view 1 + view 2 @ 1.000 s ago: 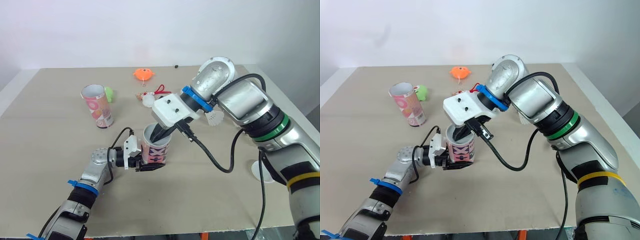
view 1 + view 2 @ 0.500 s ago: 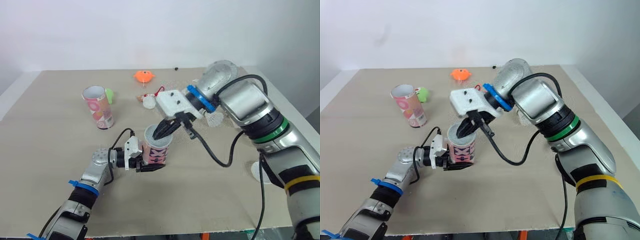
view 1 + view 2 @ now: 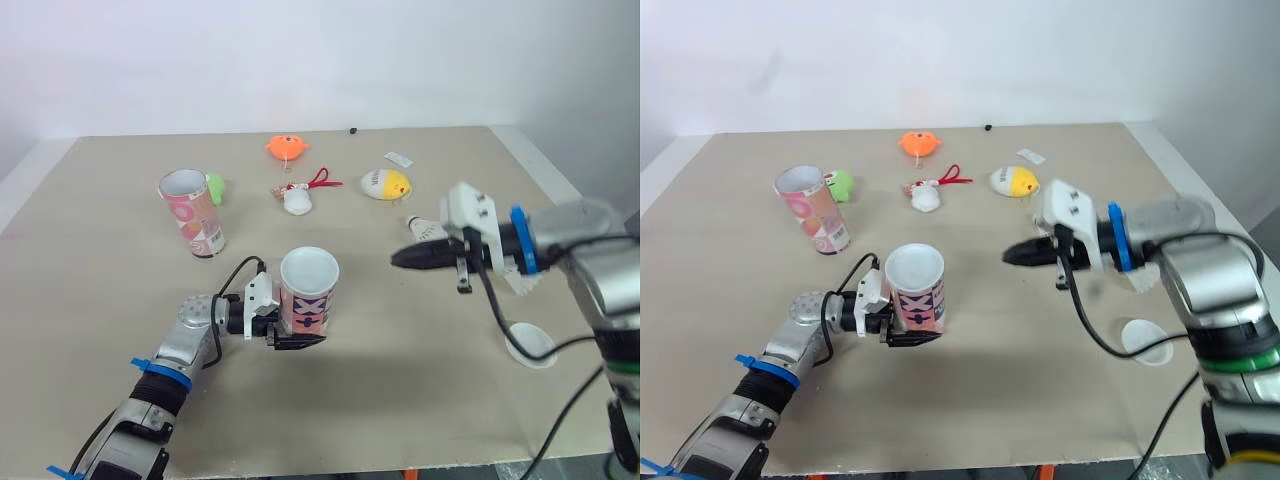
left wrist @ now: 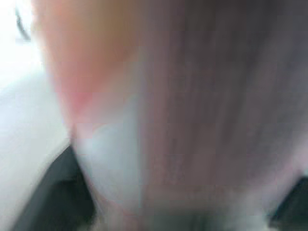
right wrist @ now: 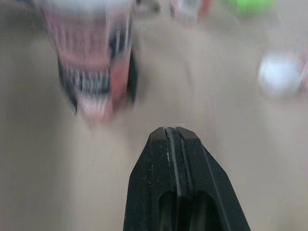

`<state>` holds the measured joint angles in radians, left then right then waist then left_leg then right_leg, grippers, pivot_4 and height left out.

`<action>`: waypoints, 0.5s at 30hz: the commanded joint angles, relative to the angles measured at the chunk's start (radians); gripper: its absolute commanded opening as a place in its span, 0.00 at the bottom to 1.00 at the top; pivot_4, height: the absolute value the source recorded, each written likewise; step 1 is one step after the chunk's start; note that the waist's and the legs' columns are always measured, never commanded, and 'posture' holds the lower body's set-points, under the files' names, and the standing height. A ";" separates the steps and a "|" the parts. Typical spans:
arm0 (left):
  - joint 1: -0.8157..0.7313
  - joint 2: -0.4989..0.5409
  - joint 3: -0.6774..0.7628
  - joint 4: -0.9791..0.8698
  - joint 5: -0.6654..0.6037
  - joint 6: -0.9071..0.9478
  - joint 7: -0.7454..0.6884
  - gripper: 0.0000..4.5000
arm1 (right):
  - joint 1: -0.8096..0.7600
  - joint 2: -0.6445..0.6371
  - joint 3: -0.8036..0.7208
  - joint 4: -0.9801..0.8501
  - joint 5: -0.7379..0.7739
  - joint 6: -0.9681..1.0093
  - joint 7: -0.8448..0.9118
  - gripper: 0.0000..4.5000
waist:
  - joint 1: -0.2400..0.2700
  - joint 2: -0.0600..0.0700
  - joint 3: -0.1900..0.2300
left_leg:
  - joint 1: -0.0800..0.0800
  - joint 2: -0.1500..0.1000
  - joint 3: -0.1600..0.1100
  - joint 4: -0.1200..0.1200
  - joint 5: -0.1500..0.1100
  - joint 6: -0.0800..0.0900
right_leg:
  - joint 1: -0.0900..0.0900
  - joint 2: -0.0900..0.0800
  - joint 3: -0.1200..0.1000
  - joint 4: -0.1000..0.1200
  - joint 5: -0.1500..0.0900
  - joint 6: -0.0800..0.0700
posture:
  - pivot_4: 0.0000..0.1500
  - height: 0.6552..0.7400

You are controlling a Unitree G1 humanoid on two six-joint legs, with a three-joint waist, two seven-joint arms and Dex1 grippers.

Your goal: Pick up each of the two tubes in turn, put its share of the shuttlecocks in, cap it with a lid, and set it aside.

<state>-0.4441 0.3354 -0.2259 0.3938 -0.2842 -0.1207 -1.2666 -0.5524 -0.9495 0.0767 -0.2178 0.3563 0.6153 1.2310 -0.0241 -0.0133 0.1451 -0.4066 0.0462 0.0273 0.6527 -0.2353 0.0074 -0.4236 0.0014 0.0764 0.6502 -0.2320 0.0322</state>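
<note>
A pink patterned tube [image 3: 308,293] with a white lid on top stands upright near the table's middle, and my left gripper [image 3: 292,334] is open around its lower part; the tube's wall [image 4: 159,110] shows close up in the left wrist view. A second pink tube [image 3: 192,212] stands upright at the back left. My right gripper [image 3: 397,259] hovers to the right of the near tube, shut and holding nothing, its fingers [image 5: 173,159] pressed together. A white shuttlecock [image 3: 428,230] lies just behind it. A white lid [image 3: 530,343] rests on the table at the right.
At the back lie an orange toy [image 3: 287,149], a green ball [image 3: 216,188], a white and red charm [image 3: 298,198], a yellow and white toy [image 3: 385,183] and a small white tag [image 3: 398,158]. The table's right edge runs close to the lid.
My right gripper has come away from the lid on the near tube and swung far to the right, fingers shut. The left gripper and its tube have hardly moved.
</note>
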 commanded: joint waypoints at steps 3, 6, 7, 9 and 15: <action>0.014 0.046 0.027 0.018 0.009 0.008 -0.016 1.00 | 0.188 -0.002 -0.123 -0.156 0.048 0.062 -0.110 0.53 | -0.005 0.000 0.002 | 0.000 0.000 0.001 0.000 0.000 0.000 | -0.001 0.001 0.002 0.000 0.000 0.002 | 1.00 1.00; 0.038 0.073 0.040 -0.039 -0.028 0.042 -0.042 1.00 | 0.245 0.025 -0.149 -0.211 0.114 0.086 -0.121 0.72 | -0.005 -0.003 0.004 | 0.000 0.001 0.000 0.000 0.000 0.000 | 0.000 0.003 0.002 0.000 0.000 0.001 | 1.00 1.00; 0.049 0.084 0.045 -0.067 -0.046 0.062 -0.053 1.00 | 0.257 0.033 -0.151 -0.228 0.132 0.091 -0.124 0.82 | -0.011 -0.003 0.004 | 0.000 0.002 0.000 0.000 0.000 0.000 | 0.000 0.003 0.002 0.000 0.000 0.001 | 1.00 1.00; 0.077 0.113 0.056 -0.113 -0.057 0.078 -0.061 1.00 | 0.282 0.053 -0.145 -0.252 0.152 0.097 -0.138 0.96 | -0.017 -0.003 0.005 | 0.000 0.002 0.000 -0.001 0.000 0.000 | -0.001 0.004 0.002 0.000 -0.001 0.000 | 1.00 1.00; 0.186 0.251 0.115 -0.233 -0.070 0.108 -0.080 1.00 | 0.305 0.107 -0.107 -0.272 0.168 0.104 -0.186 0.96 | -0.021 -0.008 0.010 | 0.001 0.005 0.000 -0.002 -0.001 -0.002 | -0.001 0.005 0.002 0.000 -0.002 -0.001 | 1.00 1.00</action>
<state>-0.2931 0.5552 -0.1359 0.2093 -0.3370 -0.0367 -1.3409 -0.2418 -0.8428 -0.0369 -0.4553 0.5161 0.7245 1.0553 -0.0453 -0.0213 0.1549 -0.4061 0.0506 0.0273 0.6512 -0.2366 0.0056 -0.4244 0.0066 0.0783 0.6503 -0.2337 0.0308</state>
